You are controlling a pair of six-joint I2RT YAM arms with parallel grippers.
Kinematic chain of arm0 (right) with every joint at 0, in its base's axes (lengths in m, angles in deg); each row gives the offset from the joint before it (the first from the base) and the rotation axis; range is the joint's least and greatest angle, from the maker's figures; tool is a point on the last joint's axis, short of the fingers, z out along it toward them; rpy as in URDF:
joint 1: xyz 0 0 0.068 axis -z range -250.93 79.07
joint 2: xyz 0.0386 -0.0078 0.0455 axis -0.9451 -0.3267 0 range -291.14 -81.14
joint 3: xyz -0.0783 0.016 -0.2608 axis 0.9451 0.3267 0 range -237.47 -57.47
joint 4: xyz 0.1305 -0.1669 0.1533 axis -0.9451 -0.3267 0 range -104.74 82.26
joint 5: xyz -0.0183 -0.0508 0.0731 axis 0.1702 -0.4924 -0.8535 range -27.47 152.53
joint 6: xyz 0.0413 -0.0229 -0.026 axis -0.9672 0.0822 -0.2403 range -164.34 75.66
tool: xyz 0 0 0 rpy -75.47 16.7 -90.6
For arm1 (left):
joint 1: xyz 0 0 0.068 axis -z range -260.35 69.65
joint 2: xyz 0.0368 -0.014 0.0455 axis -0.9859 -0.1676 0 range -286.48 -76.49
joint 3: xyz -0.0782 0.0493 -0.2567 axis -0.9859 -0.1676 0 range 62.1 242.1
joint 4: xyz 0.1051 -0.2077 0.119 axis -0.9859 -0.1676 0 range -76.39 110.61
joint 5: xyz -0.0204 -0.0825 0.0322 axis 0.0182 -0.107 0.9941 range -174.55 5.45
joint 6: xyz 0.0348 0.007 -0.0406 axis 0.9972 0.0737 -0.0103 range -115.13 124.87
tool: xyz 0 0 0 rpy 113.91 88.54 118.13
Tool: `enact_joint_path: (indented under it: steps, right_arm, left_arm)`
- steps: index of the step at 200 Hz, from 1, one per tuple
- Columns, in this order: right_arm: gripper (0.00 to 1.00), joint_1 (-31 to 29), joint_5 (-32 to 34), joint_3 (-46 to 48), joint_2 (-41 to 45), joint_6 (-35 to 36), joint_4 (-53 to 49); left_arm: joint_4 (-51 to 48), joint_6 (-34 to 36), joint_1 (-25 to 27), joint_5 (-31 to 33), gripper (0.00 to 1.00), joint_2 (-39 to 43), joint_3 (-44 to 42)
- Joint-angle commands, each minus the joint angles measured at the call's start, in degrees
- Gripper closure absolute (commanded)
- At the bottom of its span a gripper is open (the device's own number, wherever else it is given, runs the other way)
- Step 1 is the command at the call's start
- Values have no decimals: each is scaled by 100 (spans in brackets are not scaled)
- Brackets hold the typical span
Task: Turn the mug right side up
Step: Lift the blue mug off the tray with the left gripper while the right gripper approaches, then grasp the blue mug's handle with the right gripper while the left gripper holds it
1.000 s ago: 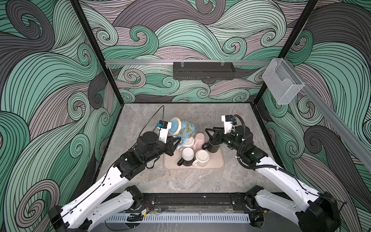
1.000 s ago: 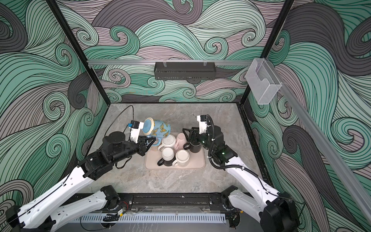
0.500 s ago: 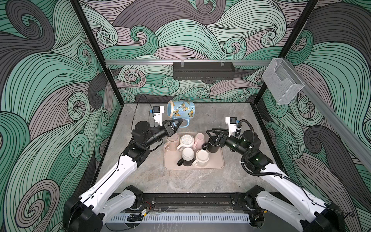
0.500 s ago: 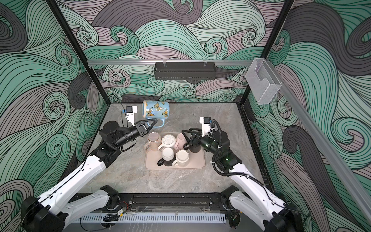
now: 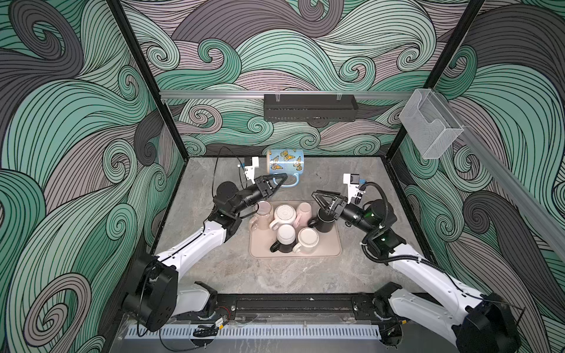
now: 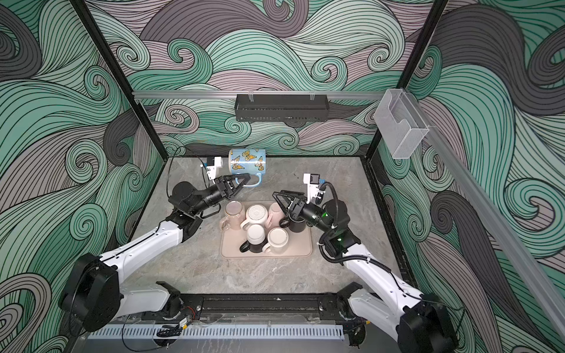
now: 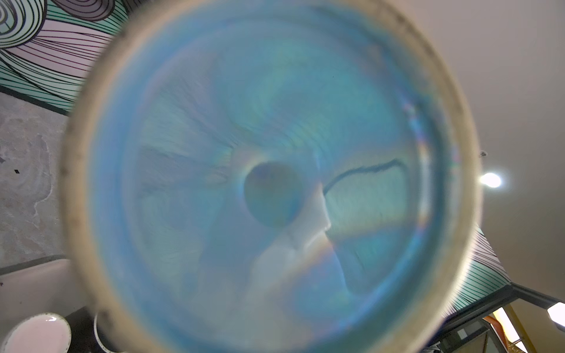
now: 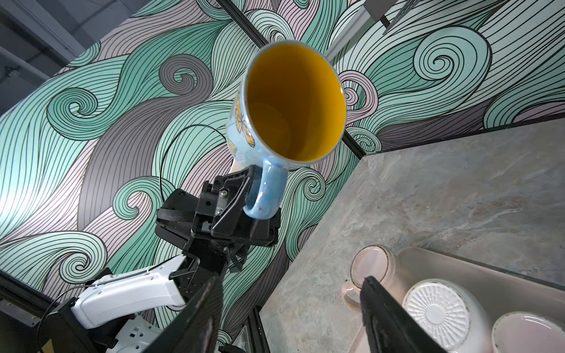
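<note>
The left claw (image 5: 282, 179) is pinched nearly shut on the handle of the light-blue ceramic butterfly mug (image 5: 284, 160), which it holds sideways in the air over the far edge of the grey stone table (image 5: 275, 275). I judge the wrist should roll until the mouth faces up, then lower the mug onto bare table, clear of the beige tray (image 5: 335, 249). The right claw (image 5: 318, 197) hangs open and empty above that tray. Only the right wrist view shows the mug's yellow inside; the left wrist view shows just its blurred base.

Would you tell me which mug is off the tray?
The blue butterfly mug: the left end effector holds it sideways by its handle, while the rest sit on the tray.
</note>
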Motion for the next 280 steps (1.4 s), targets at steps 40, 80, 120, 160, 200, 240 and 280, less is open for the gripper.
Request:
enact_joint_path:
  steps: [40,80,120,160,200,240,280]
  right_arm:
    - [41,-23,-151,-481,-511,-696,828]
    - [45,-78,-399,-713,-844,-982,1120]
    - [46,-212,-359,-761,-1100,-1191,1263]
    - [48,-258,-341,-798,-1275,-1323,1427]
    - [48,-261,-374,-856,-1427,-1430,1544]
    - [53,-269,-357,-905,-1607,-1581,1810]
    - [59,-268,-300,-968,-1794,-1756,2073]
  left_arm:
    - [378,618,130,-351,100,277,266]
    - [-163,1079,226,-313,100,448,301]
    - [-237,1162,272,-314,100,420,346]
    - [-247,1206,299,-318,100,408,363]
    - [-285,1255,338,-373,100,408,391]
    - [-159,1212,394,-468,100,339,430]
    - [-146,1194,515,-552,100,281,468]
